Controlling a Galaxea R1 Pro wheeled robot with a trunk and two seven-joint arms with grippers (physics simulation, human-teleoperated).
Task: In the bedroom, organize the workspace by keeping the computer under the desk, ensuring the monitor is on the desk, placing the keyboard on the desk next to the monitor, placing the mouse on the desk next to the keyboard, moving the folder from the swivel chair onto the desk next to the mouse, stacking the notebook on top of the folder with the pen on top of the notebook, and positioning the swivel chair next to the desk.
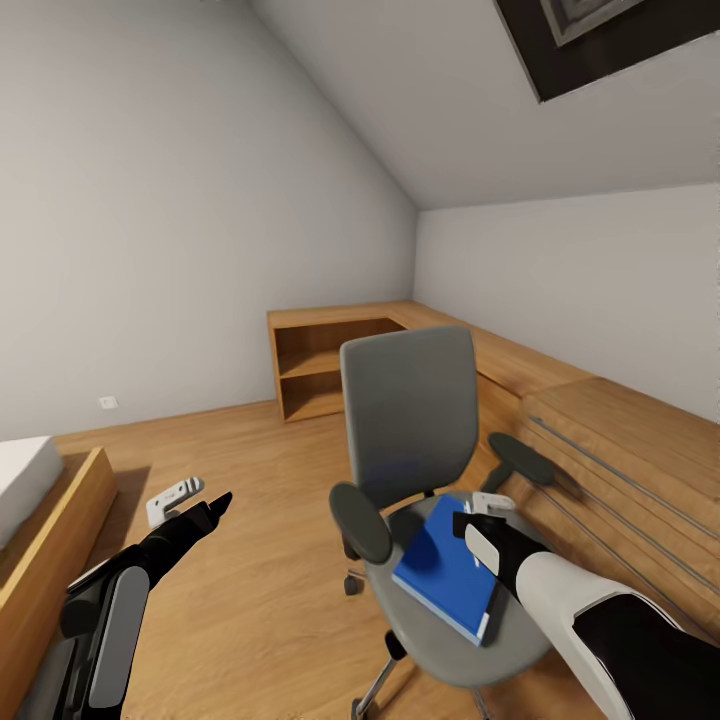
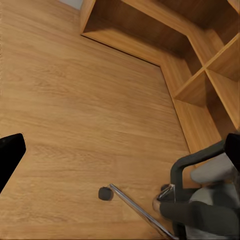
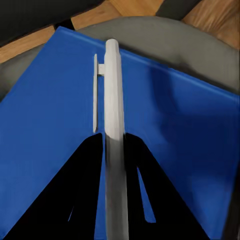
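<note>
The swivel chair [image 1: 420, 470] stood on the wood floor [image 1: 250, 540] beside the low wood shelf unit [image 1: 320, 365], free to roll on its castors — a nudge from either arm could have sent it off. The folder [image 1: 447, 567] lay flat on its seat, one corner at the seat's edge, so it might have slid. Just above it the right gripper [image 3: 114, 150] pinched the pen [image 3: 113, 115], which could have slipped or snagged the folder. The left gripper [image 1: 190, 510] hung apart over the floor; I couldn't tell its spread.

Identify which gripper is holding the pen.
The right gripper, above the blue folder, is shut on the white pen; the left gripper hangs empty over floor.
</note>
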